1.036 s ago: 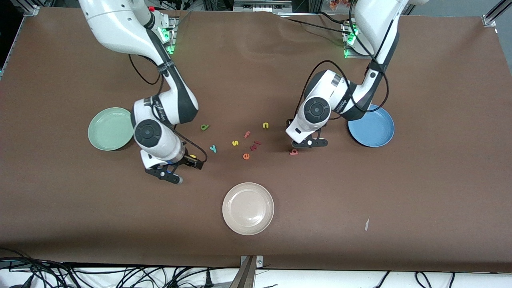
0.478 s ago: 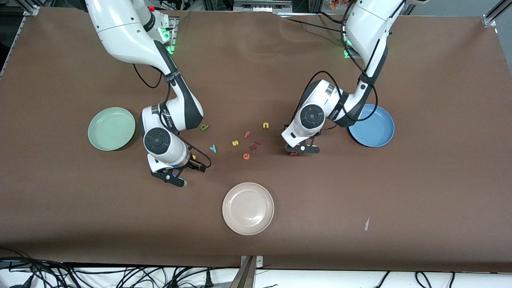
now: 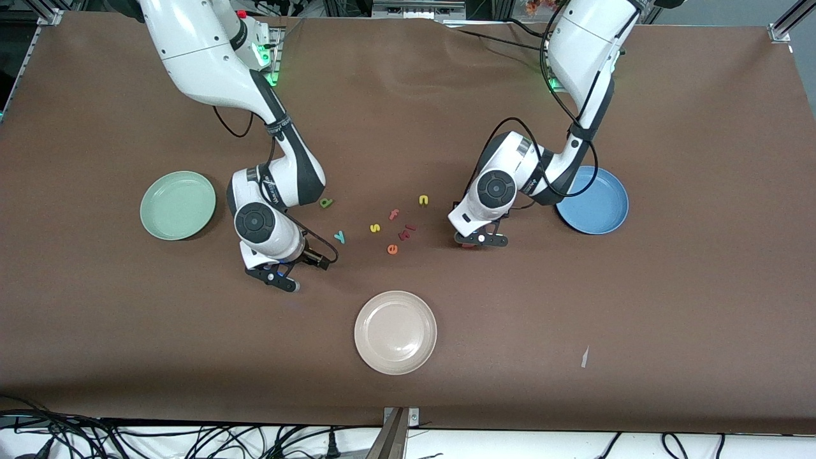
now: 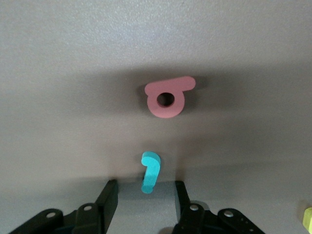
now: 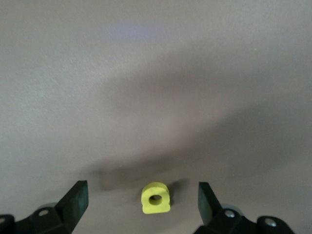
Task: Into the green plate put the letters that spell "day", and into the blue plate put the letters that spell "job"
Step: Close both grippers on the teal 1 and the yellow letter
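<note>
Nearest the camera, the right gripper hung low over the yellow round-bowled letter, released, its fingers set wide to either side. The letter lay flat on the table, nearer the camera than the teal "y". A clean pick likely called for squaring the fingers on the foam before pinching. The left gripper, wrist bent steeply down, straddled the teal "j" with fingers apart and not yet touching it. The pinkish-red "b" lay just beside, so a narrow, centred pinch looked wise. Farther off, the green plate and blue plate sat without letters.
</note>
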Robot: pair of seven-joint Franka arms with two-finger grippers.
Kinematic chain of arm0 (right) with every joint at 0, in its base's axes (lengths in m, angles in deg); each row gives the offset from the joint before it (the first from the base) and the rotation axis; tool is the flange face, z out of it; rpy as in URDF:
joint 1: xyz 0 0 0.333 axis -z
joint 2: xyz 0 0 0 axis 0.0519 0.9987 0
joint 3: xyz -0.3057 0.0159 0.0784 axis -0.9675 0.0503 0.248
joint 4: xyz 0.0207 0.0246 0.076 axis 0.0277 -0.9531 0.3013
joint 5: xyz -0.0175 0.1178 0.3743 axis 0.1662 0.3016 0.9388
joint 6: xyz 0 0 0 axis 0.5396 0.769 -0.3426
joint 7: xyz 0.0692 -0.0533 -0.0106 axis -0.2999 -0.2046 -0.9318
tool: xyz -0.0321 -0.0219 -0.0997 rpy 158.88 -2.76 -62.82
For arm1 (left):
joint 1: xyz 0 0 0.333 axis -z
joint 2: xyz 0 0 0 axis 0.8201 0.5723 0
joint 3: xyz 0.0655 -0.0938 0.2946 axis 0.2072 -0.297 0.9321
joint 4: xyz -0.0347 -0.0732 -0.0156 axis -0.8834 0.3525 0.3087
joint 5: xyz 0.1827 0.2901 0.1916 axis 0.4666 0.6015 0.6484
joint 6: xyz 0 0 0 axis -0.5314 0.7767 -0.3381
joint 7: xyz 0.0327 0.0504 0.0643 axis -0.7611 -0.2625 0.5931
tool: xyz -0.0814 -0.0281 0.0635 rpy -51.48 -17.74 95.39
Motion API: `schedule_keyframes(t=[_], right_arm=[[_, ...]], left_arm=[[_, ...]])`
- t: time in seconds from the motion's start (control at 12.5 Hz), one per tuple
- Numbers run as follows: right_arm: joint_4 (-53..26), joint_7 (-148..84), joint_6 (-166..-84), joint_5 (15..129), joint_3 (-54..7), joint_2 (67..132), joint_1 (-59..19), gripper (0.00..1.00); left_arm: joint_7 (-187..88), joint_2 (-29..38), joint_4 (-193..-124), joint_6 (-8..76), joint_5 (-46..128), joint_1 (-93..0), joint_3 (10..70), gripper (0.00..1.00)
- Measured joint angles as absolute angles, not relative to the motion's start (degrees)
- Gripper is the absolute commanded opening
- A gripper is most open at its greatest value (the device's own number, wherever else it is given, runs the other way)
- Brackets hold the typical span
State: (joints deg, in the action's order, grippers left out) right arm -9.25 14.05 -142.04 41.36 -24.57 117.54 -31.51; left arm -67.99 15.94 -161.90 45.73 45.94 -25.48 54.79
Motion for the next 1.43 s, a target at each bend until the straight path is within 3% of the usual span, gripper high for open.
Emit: schedule_keyframes(t=[0.16,0.4,0.56,0.72,0.88,1.12,1.43], right_arm=[[-11.18,14.05,-142.57,41.36,-24.46,116.39,-31.54,0.94],[-13.65,14.05,-143.87,41.37,-24.40,114.74,-31.55,0.88],[-16.06,14.05,-146.47,41.37,-24.29,113.83,-31.55,0.86],[-18.06,14.05,-148.86,41.37,-23.81,113.45,-31.57,0.82],[-18.63,14.05,-149.41,41.37,-23.52,113.45,-31.60,0.72],[-18.67,12.72,-149.49,41.37,-23.49,113.44,-31.58,0.64],[-18.68,12.33,-149.63,41.37,-23.62,113.33,-31.52,0.44]], left_arm=[[-67.19,15.95,-161.64,46.13,45.95,-25.45,54.71,0.35],[-65.87,15.99,-161.64,47.10,45.95,-25.46,54.82,0.07],[-65.74,15.98,-161.57,47.21,45.96,-25.47,54.85,0.00],[-65.66,15.95,-161.51,47.11,45.96,-25.48,54.87,0.00],[-65.65,15.35,-160.84,45.40,46.02,-25.50,55.14,0.00],[-64.15,10.94,-159.72,38.15,49.84,-27.86,55.91,0.00],[-56.27,5.45,-159.85,28.94,50.27,-36.35,56.27,0.01]])
